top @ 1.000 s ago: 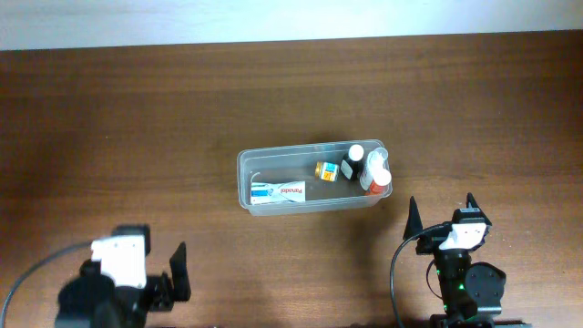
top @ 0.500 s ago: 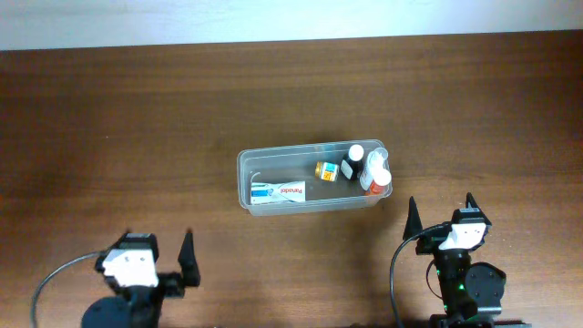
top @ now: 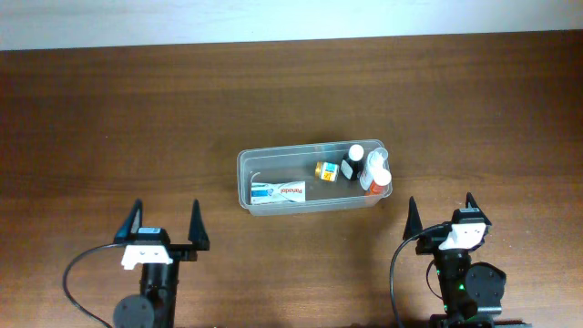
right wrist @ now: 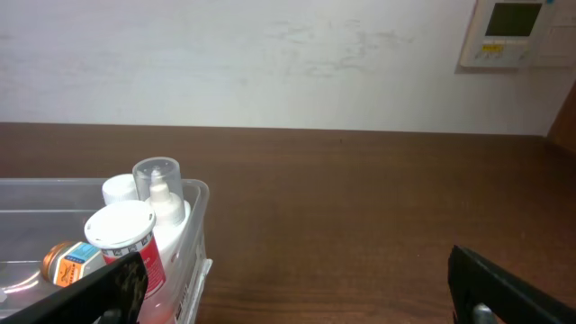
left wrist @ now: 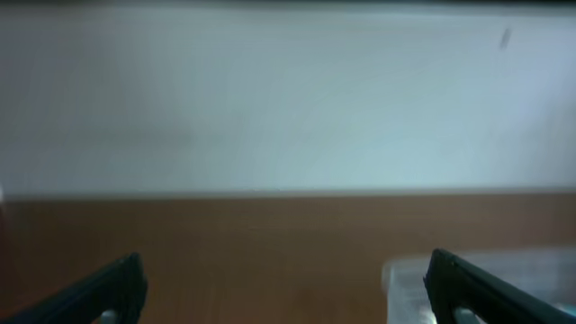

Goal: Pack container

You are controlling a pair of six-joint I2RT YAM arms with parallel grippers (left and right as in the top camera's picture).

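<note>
The clear plastic container (top: 246, 164) sits at the table's middle. It holds a white Panadol box (top: 279, 192), a small orange jar (top: 325, 170), a white-capped black bottle (top: 352, 169) and a red bottle with a white cap (top: 379, 179). My left gripper (top: 164, 222) is open and empty near the front edge, left of the container. My right gripper (top: 441, 215) is open and empty, just front right of the container. The right wrist view shows the container's corner (right wrist: 200, 193) and the red bottle (right wrist: 126, 243) at the left. The left wrist view is blurred and shows the container (left wrist: 405, 274) at the right.
The brown wooden table (top: 118, 118) runs to a white wall at the back. A wall thermostat (right wrist: 515, 31) shows in the right wrist view. Black cables trail from both grippers at the front edge.
My left arm has moved toward the back and turned level, its open fingers now pointing at the back. The right arm and the container's contents have not moved.
</note>
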